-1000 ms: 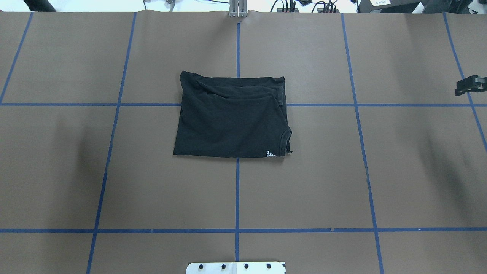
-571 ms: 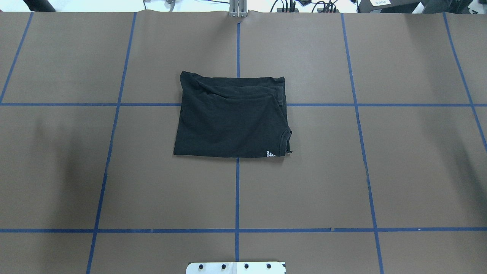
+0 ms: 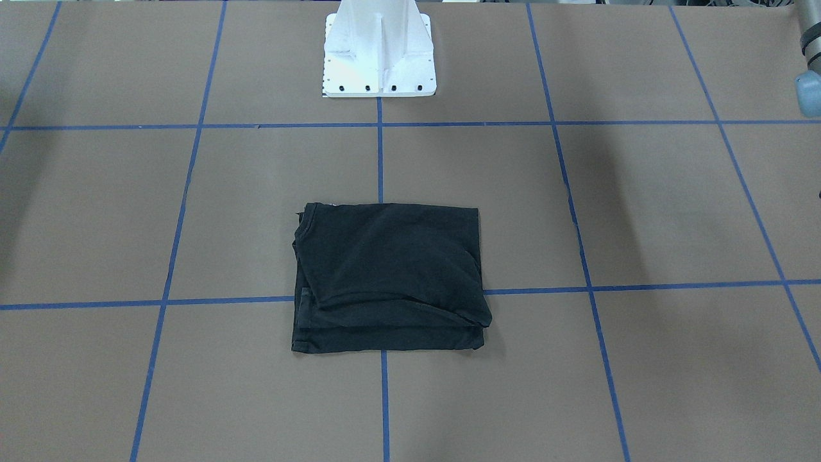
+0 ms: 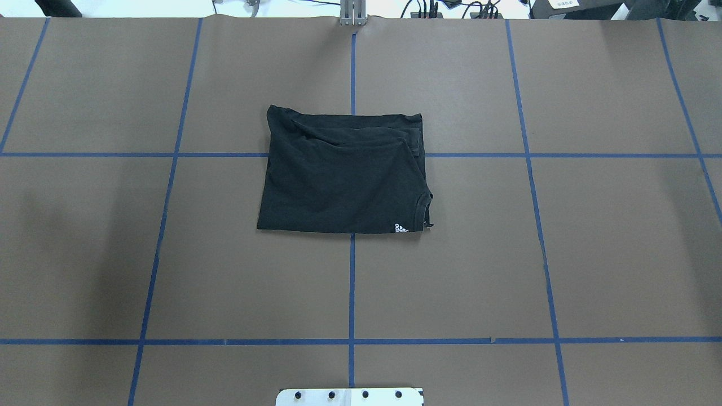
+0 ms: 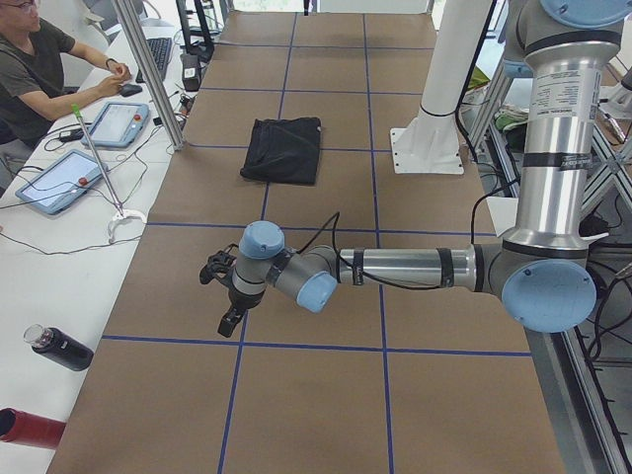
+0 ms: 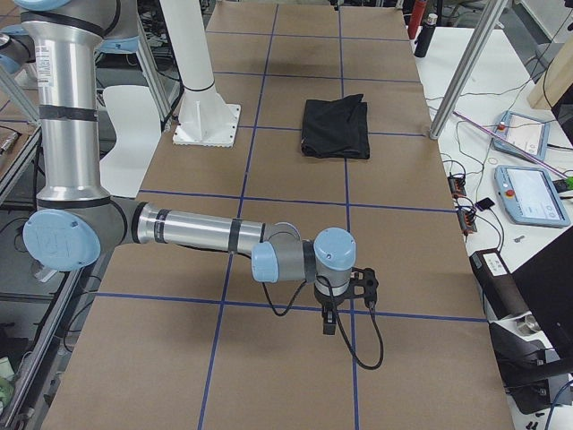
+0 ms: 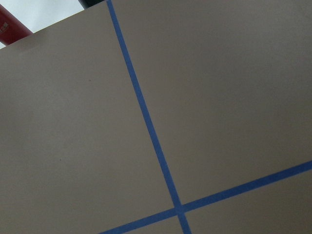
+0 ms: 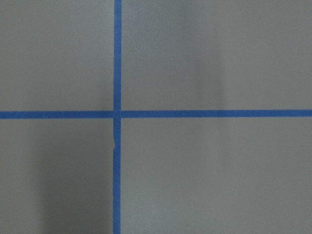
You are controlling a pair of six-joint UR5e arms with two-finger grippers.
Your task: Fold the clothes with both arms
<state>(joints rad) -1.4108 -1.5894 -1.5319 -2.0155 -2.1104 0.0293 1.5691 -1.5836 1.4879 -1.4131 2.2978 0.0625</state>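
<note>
seen at the middle of the table [image 4: 620, 254]: a black t-shirt [image 4: 341, 175], folded to a compact, layered rectangle over a crossing of blue tape lines [image 4: 352, 282], with a small white logo [image 4: 401, 228] showing at one corner. judged soft, light and limp, apt to slump and spill its layers if lifted by a single ply. best taken at two corners of one stacked edge, pinching through every layer, should another fold be wanted. looks close to done as it lies.

parked well apart from the cloth, out toward opposite ends of the table: the left arm [image 5: 395, 269] and the right arm [image 6: 197, 228], each with forearm stretched low and level, wrist bent down over bare table. the left gripper [image 5: 223, 296] and the right gripper [image 6: 345, 296] are both spread open. no cloth seen in either.
</note>
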